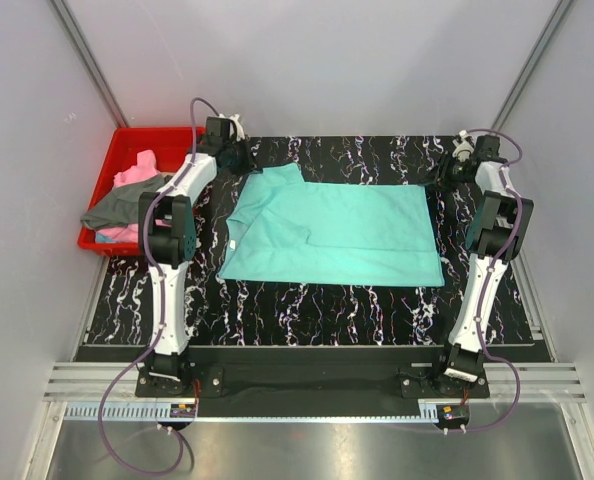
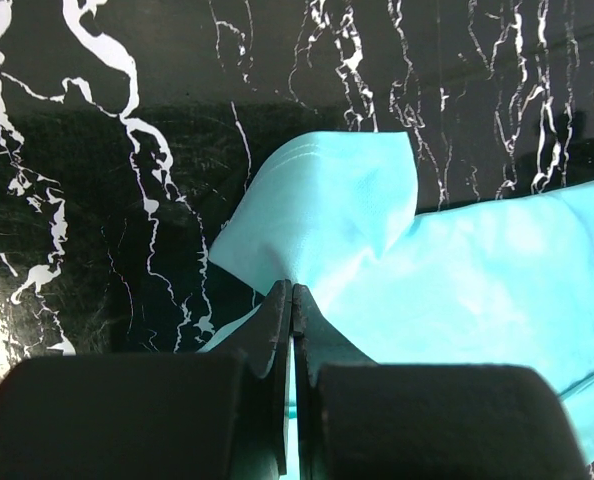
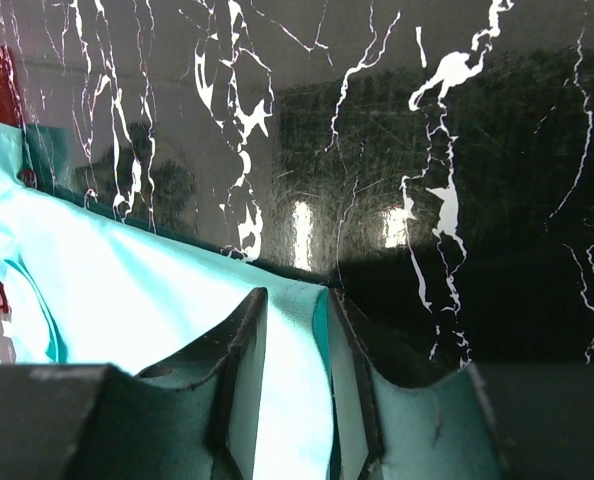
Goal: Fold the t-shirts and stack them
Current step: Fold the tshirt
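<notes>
Top view: teal shirt (image 1: 347, 235) lay flat mid-table, with left gripper (image 1: 234, 152) and right gripper (image 1: 447, 166) at its far corners. Left wrist: fingers (image 2: 277, 320) were closed, pinching a cloth fold. Right wrist: fingers (image 3: 245, 340) sat slightly apart astride the hem, clamp unclear; confirm the hold, then lift both corners level.

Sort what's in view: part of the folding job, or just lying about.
Job:
teal t-shirt, spread flat
left tool, shut on its cloth
right tool, jaws astride its edge
pink t-shirt and dark grey t-shirt, heaped together

Lying about:
red bin holding those two
black marbled mat
</notes>
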You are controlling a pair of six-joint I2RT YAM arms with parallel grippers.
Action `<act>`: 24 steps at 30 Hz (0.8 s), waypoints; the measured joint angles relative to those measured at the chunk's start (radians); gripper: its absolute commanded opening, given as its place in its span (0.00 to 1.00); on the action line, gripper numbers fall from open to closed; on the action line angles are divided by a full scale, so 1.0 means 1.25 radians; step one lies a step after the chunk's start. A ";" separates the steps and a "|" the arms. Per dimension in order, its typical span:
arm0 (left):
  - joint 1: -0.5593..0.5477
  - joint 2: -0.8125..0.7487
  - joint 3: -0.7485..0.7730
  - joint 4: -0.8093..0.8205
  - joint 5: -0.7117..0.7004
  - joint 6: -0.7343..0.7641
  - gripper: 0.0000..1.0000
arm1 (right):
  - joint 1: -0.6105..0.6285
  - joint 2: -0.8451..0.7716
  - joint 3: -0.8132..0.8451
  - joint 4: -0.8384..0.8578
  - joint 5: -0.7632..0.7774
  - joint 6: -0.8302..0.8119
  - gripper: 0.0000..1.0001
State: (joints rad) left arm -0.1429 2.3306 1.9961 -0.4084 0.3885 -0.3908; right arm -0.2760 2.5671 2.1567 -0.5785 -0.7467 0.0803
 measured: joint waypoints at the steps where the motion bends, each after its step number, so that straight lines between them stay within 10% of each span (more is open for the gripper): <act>1: 0.000 0.003 0.000 0.000 0.000 0.000 0.00 | 0.000 0.000 0.000 0.001 0.000 0.003 0.28; 5: 0.000 0.010 0.000 -0.001 0.000 -0.001 0.00 | 0.000 0.000 -0.007 0.021 -0.012 0.014 0.00; 24: 0.006 -0.018 -0.025 -0.017 -0.020 0.026 0.00 | -0.001 -0.305 -0.463 0.456 0.036 0.075 0.00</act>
State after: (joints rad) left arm -0.1352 2.3085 1.9648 -0.4294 0.3641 -0.3580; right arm -0.2768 2.1864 1.5780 -0.0090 -0.7017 0.1741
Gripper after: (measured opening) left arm 0.009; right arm 0.011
